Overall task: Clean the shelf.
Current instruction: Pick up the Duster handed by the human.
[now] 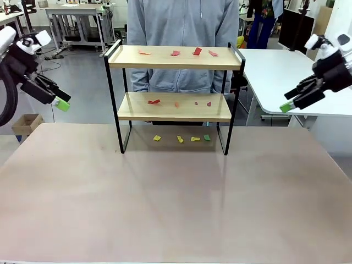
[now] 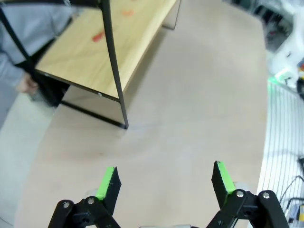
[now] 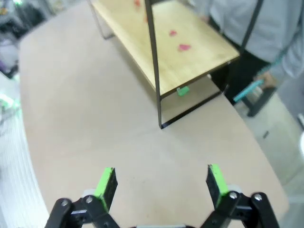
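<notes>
The front camera sits at the robot's edge of the desk, facing across it to the shelf and a person behind. The wrist cameras look down over the left hand and right hand from off opposite shelf ends, seemingly fairly high. All three share the shelf's lower board.

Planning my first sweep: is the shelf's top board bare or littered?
Littered: four reddish scraps lie spread along the top board of the shelf.

Bare table before shelf
</notes>
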